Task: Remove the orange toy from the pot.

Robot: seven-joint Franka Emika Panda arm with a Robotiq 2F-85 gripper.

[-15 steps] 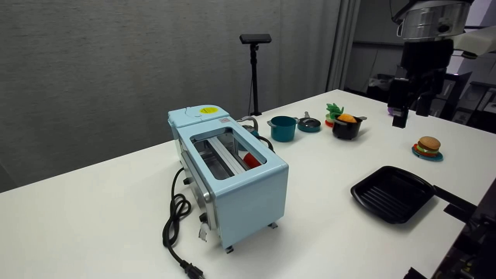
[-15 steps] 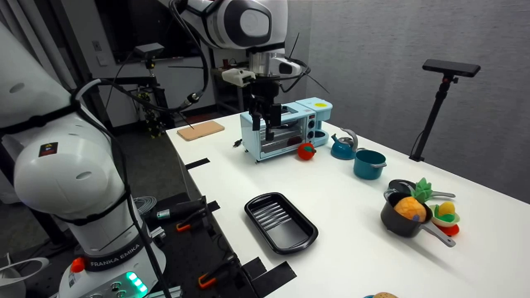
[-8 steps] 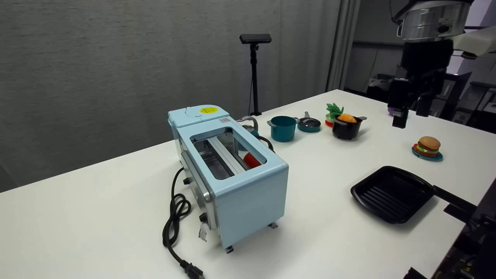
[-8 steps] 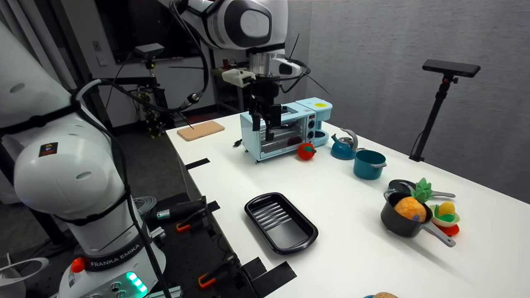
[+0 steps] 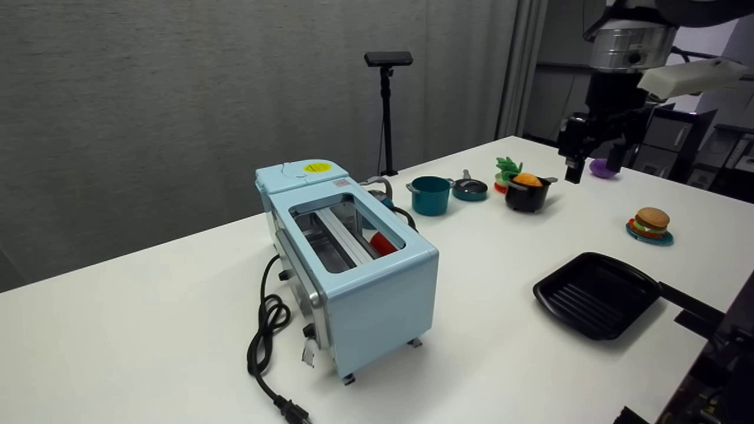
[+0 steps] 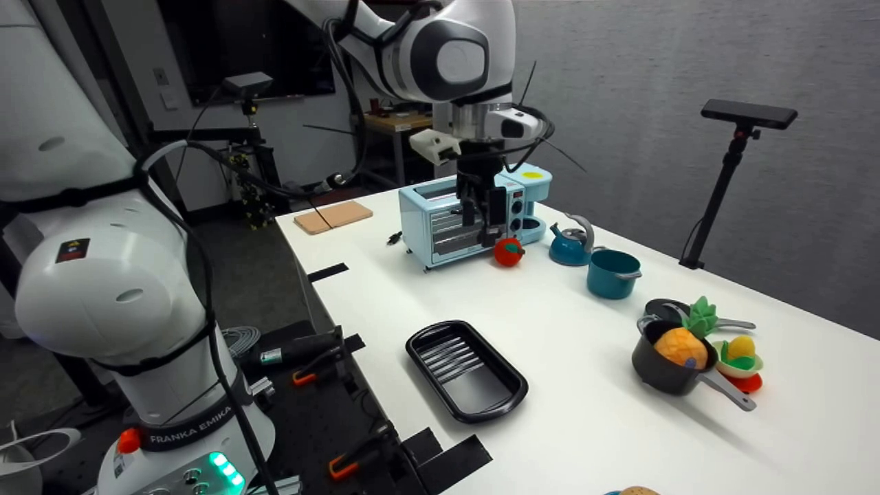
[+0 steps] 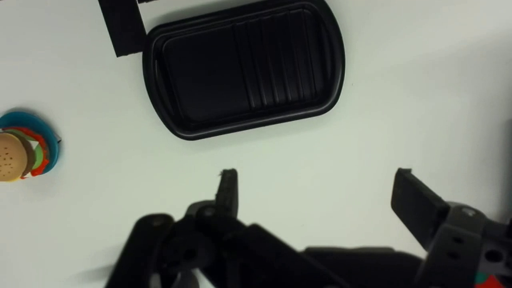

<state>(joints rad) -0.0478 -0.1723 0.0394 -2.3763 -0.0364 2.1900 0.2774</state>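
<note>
The orange toy point(image 5: 527, 179) sits in the black pot point(image 5: 524, 201) on the white table. In an exterior view the toy point(image 6: 679, 345) looks like a pineapple, with green leaves rising above the rim of the pot point(image 6: 661, 372), whose grey handle points to the lower right. My gripper point(image 5: 592, 166) is open and empty, raised above the table and apart from the pot. It also shows in an exterior view point(image 6: 479, 227) in front of the toaster. In the wrist view its fingers point(image 7: 316, 174) are wide apart over bare table; the toy and pot are out of that view.
A black ribbed tray point(image 7: 244, 68) and a toy burger point(image 7: 12, 156) on a teal plate lie below the gripper. A pale blue toaster point(image 6: 423, 230), red tomato point(image 6: 508, 252), teal kettle point(image 6: 569, 247) and teal pot point(image 6: 612, 275) stand along the table. A lidded pan point(image 5: 469, 189) is near the black pot.
The arm has shifted in the last half second: leftward in an exterior view, rightward and slightly lower in an exterior view. A purple object behind it is uncovered. The toy and pot have not moved.
</note>
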